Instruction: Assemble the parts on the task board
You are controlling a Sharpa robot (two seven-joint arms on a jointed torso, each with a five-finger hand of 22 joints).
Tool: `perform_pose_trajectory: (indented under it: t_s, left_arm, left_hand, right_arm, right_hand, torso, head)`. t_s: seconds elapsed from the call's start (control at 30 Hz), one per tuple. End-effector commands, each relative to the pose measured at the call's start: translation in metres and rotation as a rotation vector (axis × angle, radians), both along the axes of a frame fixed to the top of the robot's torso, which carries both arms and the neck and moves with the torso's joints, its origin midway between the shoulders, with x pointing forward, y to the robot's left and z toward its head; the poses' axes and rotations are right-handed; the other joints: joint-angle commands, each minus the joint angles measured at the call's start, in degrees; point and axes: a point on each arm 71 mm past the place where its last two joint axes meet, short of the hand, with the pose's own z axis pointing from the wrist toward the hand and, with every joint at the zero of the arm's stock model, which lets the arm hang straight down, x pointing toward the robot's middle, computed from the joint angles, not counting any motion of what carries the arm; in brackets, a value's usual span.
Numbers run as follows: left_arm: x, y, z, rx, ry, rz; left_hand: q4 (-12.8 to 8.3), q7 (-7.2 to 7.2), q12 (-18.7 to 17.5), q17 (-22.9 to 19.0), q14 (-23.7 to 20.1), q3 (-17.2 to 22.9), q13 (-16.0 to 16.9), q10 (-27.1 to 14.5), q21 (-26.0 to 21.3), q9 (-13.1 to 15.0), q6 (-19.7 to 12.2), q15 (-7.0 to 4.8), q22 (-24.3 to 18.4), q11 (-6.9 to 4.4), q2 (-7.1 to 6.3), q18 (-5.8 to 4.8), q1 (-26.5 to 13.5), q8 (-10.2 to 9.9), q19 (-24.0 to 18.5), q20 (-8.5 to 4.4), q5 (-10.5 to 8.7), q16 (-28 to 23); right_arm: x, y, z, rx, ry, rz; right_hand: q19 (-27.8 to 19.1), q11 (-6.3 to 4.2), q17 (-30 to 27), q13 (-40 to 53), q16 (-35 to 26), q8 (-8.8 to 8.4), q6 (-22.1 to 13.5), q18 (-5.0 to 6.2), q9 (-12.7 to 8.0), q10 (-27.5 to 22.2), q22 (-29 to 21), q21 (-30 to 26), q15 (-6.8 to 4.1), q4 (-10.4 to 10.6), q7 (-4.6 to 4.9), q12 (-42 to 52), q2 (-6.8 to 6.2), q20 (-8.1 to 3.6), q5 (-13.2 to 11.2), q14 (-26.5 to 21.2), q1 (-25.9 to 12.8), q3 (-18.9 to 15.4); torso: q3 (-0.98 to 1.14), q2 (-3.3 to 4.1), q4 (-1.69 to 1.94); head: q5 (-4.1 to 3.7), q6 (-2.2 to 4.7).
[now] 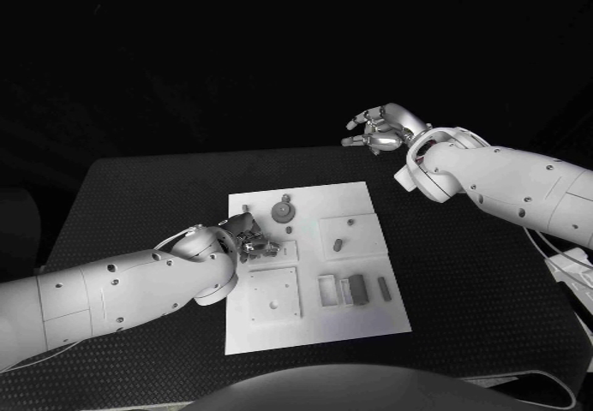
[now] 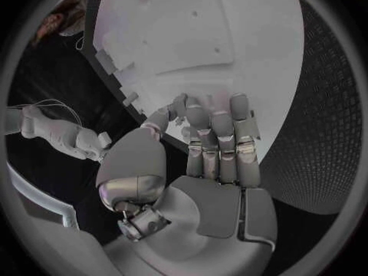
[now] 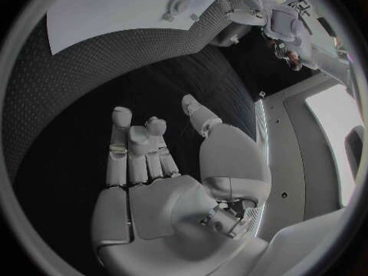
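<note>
While no writing can be read, the flat white board (image 1: 352, 204) lies mid-frame on the textured black table (image 1: 470, 282), carrying small grey parts (image 1: 358, 289). Left hand (image 1: 248, 240) rests on it, grip unclear. Right hand (image 1: 380, 128), upper right, hangs empty, fingers loosely apart.

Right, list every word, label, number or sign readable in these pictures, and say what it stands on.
None can be read.
The task board shows no print, just recesses, holes and small parts.
The left hand and right hand carry no readable marking in the head view or the wrist views.
The black table has only its woven texture.
</note>
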Motion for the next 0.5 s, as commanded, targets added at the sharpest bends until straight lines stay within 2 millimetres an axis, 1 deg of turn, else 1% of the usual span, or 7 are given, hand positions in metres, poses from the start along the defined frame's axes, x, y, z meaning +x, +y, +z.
perform_pose_trajectory:
  t_s: [0.03, 0.3, 0.4, 0.5]
  left_arm:
    - [-0.0013, -0.0023, 0.0003, -0.022, 0.011, -0.009]
    - [-0.001, -0.0012, 0.0007, -0.031, 0.014, -0.002]
    - [-0.0007, -0.0012, 0.0009, -0.03, 0.013, -0.002]
    - [-0.0005, -0.001, 0.0011, -0.03, 0.012, -0.001]
  left_hand:
    - [-0.4, -0.04, 0.2, 0.0, -0.1, 0.0, 0.0, 0.0, -0.2, -0.1, -0.1, 0.12, 1.2, 0.08, 0.69, 0.05, -0.1, 0.4, 0.0, 0.0, 0.83, 0.4]
    - [-0.4, -0.06, 0.3, 0.0, 0.0, 0.0, 0.0, 0.1, -0.2, -0.1, 0.0, 0.13, 1.2, 0.07, 0.84, 0.04, -0.5, 0.4, 0.0, 0.01, 1.06, 0.4]
    - [-0.6, -0.1, 0.3, 0.0, 0.0, 0.2, 0.0, 0.1, -0.2, -0.1, 0.1, 0.13, 1.2, 0.03, 1.25, 0.08, -0.4, 0.5, 0.0, -0.03, 1.1, 0.5]
    - [-1.3, -0.11, 0.4, 0.0, 0.0, 0.4, 0.0, 0.1, -0.1, -0.1, 0.1, 0.13, 1.3, 0.02, 1.68, 0.1, -0.1, 0.5, 0.1, -0.02, 1.1, 0.5]
  right_arm:
    - [-0.0003, 0.0012, -0.0008, -0.001, 0.008, 0.013]
    - [-0.0004, 0.0012, -0.0011, -0.002, 0.009, 0.013]
    - [-0.0005, 0.0016, -0.0012, -0.002, 0.009, 0.014]
    - [-0.0005, 0.0017, -0.0012, -0.003, 0.008, 0.014]
  right_hand:
    - [-0.3, 1.31, -0.1, -0.1, -0.3, -0.25, 2.5, 0.66, -0.1, -4.2, 1.1, -0.4, -0.03, 0.3, 2.21, 0.4, -0.01, -0.17, 0.2, -0.4, -0.5, -0.1]
    - [-0.3, 1.31, -0.1, -0.1, -0.2, -0.25, 2.5, 0.66, -0.1, -4.2, 1.1, -0.4, -0.03, 0.3, 2.21, 0.4, -0.01, -0.18, 0.2, -0.4, -0.4, -0.1]
    - [-0.3, 1.31, -0.1, -0.1, -0.2, -0.25, 2.5, 0.66, -0.1, -4.2, 1.1, -0.4, -0.03, 0.3, 2.21, 0.4, -0.01, -0.18, 0.2, -0.4, -0.4, -0.1]
    - [-0.3, 1.31, -0.1, -0.1, -0.2, -0.25, 2.5, 0.66, -0.1, -4.2, 1.1, -0.4, -0.03, 0.3, 2.21, 0.4, -0.01, -0.18, 0.2, -0.4, -0.4, -0.1]
  torso:
    - [0.01, 0.0, 0.0]
    - [0.03, 0.01, 0.01]
    - [0.05, 0.0, 0.0]
    - [0.07, -0.01, -0.04]
  head:
    - [0.03, -0.01]
    - [0.05, -0.03]
    - [0.06, -0.01]
    - [0.14, 0.01]
